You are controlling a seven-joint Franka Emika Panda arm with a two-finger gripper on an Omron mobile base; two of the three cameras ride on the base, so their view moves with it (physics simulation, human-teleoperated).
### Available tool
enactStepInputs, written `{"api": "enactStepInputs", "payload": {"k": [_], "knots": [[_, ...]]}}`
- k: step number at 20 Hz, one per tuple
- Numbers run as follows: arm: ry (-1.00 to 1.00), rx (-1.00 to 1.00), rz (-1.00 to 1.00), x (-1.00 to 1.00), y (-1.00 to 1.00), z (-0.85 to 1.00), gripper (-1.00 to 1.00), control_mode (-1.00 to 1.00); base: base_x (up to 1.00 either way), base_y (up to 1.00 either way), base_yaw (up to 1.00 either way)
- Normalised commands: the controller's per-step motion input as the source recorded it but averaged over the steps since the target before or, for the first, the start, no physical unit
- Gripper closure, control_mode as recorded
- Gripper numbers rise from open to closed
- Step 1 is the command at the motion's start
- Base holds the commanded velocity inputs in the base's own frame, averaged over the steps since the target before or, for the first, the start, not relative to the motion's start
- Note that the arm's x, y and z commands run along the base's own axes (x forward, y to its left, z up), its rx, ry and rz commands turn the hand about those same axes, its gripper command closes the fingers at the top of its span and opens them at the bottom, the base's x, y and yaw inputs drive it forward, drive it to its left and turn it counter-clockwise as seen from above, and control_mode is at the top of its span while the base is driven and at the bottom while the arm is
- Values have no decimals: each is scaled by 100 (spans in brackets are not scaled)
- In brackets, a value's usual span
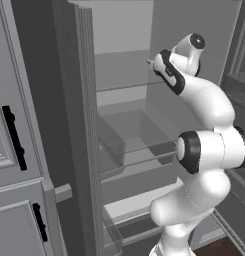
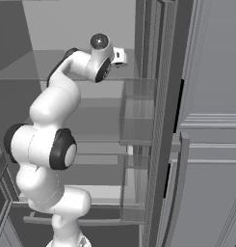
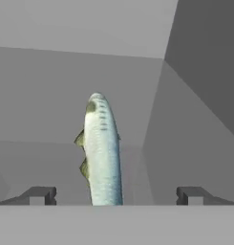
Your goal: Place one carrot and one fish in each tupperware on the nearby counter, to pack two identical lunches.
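A pale silvery-green fish (image 3: 101,153) lies lengthwise on a grey fridge shelf (image 3: 51,162), its head end pointing away from the hand. My gripper (image 3: 116,195) is open. Its two dark fingertips (image 3: 39,195) stand wide apart on either side of the fish's near end and do not touch it. In the base views the arm reaches up into the upper fridge compartment, with the wrist (image 2: 102,60) high inside it. Carrots, tupperware and the counter are out of view.
The open fridge has glass shelves (image 1: 126,86) and a clear drawer (image 1: 139,132) below the hand. Its doors stand on both sides, one with clear bins (image 2: 137,111). Grey cabinets with black handles (image 1: 14,137) flank the left.
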Motion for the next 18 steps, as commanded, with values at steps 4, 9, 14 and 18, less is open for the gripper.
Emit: {"api": "enactStepInputs", "payload": {"k": [4, 9, 14, 18], "knots": [[2, 0, 5, 67, 0, -4, -100, -100, 0, 0, 0], [12, 0, 3, 31, 13, -17, -100, -100, 0, 0, 0], [13, -2, 2, 1, 17, -35, 100, -100, 0, 0, 0], [9, -1, 2, 0, 6, -37, 100, -100, 0, 0, 0]]}}
